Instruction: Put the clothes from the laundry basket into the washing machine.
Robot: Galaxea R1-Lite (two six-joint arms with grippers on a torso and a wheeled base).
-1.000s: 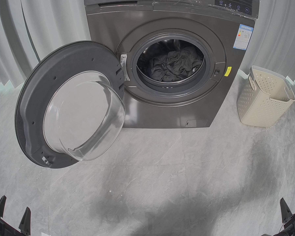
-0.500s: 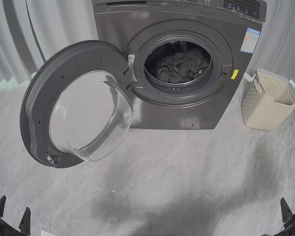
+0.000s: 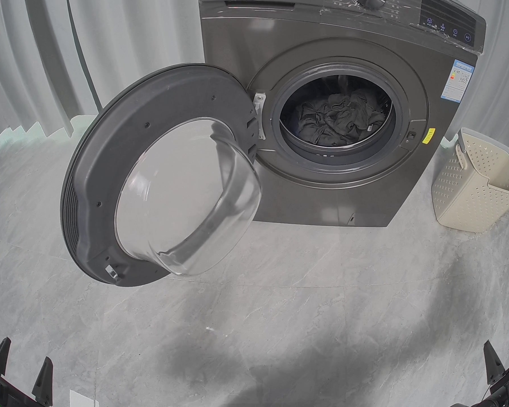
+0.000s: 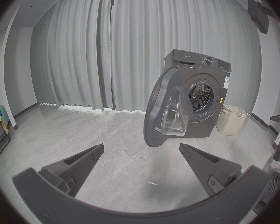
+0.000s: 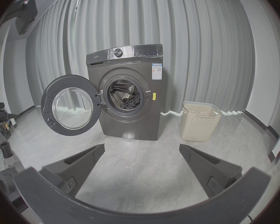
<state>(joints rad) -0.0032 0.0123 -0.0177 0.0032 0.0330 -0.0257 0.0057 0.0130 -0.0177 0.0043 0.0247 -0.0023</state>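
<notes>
Label point(image 3: 457, 80) and yellow sticker point(image 3: 428, 135) on washing machine point(image 3: 322, 204)

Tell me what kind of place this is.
Probably a laundry corner set up in a bare, curtained room, perhaps a test space: a front-loading washing machine with its door open, a perforated laundry basket beside it, and grey curtains along the walls.

The whole head view has shifted, so the washing machine point(image 3: 333, 196) shows farther right.
</notes>
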